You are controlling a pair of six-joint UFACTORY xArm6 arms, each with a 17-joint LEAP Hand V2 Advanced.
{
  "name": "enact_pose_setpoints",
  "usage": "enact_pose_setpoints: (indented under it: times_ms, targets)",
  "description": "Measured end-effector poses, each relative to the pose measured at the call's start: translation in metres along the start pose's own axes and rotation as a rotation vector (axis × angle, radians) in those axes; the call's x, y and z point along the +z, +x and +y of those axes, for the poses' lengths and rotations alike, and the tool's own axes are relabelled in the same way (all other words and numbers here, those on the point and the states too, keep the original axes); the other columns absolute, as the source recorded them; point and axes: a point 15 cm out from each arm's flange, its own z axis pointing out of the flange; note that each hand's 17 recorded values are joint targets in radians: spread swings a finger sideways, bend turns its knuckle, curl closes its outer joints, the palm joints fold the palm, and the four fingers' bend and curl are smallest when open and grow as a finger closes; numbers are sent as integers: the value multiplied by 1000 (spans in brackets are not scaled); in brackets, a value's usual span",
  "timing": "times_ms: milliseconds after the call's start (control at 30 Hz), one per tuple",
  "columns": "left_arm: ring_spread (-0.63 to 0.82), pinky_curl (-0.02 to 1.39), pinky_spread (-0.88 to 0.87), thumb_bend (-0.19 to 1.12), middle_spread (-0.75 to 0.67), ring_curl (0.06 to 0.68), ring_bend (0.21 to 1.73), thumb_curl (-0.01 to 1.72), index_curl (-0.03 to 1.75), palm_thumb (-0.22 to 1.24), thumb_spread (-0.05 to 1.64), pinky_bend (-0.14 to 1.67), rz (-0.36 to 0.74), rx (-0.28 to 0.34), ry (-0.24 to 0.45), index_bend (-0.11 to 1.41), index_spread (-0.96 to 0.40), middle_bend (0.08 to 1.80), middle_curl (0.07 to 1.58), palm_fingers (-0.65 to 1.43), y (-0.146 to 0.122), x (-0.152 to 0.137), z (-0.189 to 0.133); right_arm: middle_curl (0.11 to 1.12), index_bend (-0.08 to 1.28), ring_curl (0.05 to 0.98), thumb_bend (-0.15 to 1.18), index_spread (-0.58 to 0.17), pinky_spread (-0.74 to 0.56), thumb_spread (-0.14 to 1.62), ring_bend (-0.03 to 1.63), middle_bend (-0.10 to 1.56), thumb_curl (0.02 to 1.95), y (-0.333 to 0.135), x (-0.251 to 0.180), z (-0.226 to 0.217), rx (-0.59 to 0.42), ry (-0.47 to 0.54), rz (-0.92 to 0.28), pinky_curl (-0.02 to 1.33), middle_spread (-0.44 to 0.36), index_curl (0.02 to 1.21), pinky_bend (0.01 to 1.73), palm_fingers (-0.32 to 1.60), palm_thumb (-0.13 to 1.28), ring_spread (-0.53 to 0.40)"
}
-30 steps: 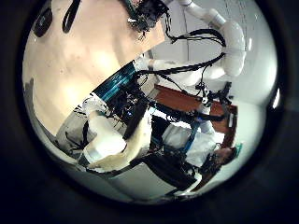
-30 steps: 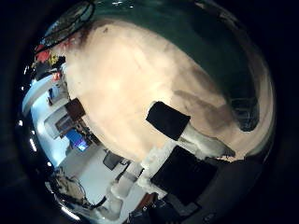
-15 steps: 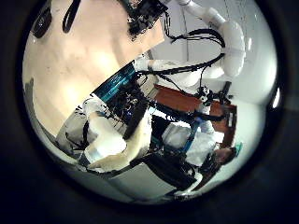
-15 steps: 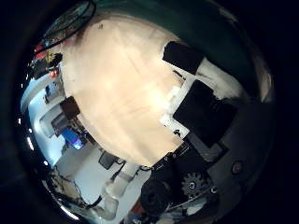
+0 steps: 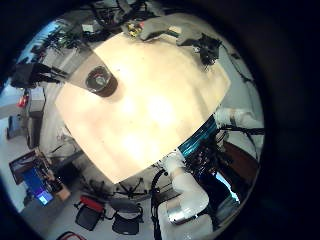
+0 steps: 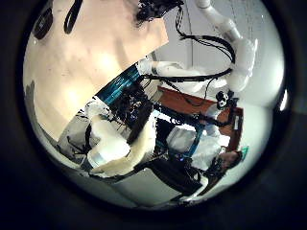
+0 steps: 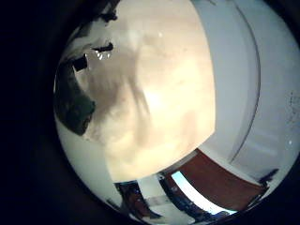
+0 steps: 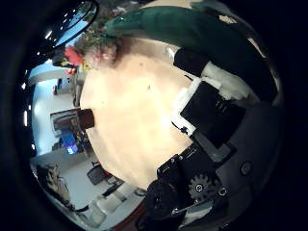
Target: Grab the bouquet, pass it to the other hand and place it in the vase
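Note:
In the right thumb side palm view the bouquet (image 8: 96,48) lies on the table (image 8: 135,115), its flower heads at one end and its long wrapped stems running past the tips of my right hand's own fingers (image 8: 207,96). Those fingers are stretched out above the table, not round the bouquet. The left little finger side palm view shows the vase (image 5: 100,80) standing upright on the table near an edge, and my right hand (image 5: 165,28) low over the table's far side. My left hand's own fingers (image 6: 115,153) hang relaxed, off the table, with nothing between them.
The tabletop (image 5: 150,110) is broad and bare between the vase and the right hand. Beyond its edges are chairs (image 5: 95,210), desks and shelves (image 6: 192,110). The right little finger side palm view shows bare table (image 7: 159,84) and a dark shape (image 7: 80,103) beside it.
The right palm's view has swung over the table and the bouquet's flower heads have come further into it. In the left thumb side view the right arm has moved farther off; the left hand's fingers stay the same.

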Motion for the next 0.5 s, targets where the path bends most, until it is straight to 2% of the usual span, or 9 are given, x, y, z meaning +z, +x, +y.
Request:
enact_pose_setpoints:
  times_ms: [133,367,500]
  targets:
    - [513,150,594,-18,290,189,470,291,391,250,1178,312,10,-10,6,188,-25,184,314,201,-5,-1,-2,880,1031,638,79,-346,-184,903,1450,1285,741,16,-43,11,12,58,-21,414,-163,1015,1518,1166,1161,-197]
    - [513,150,594,-18,290,189,469,288,393,255,1181,310,23,-29,22,188,-18,184,313,202,-10,-5,-4,849,1070,655,62,-307,-172,879,1464,1321,829,-5,-128,32,-28,194,-218,460,-143,998,1499,1153,1161,-187]
    - [513,149,589,-18,288,188,468,287,393,256,1181,314,69,-55,77,187,-13,189,315,215,-15,-12,-11,831,1090,661,51,-289,-170,869,1468,1335,876,-24,-166,41,-70,253,-354,486,-135,985,1483,1155,1156,-185]
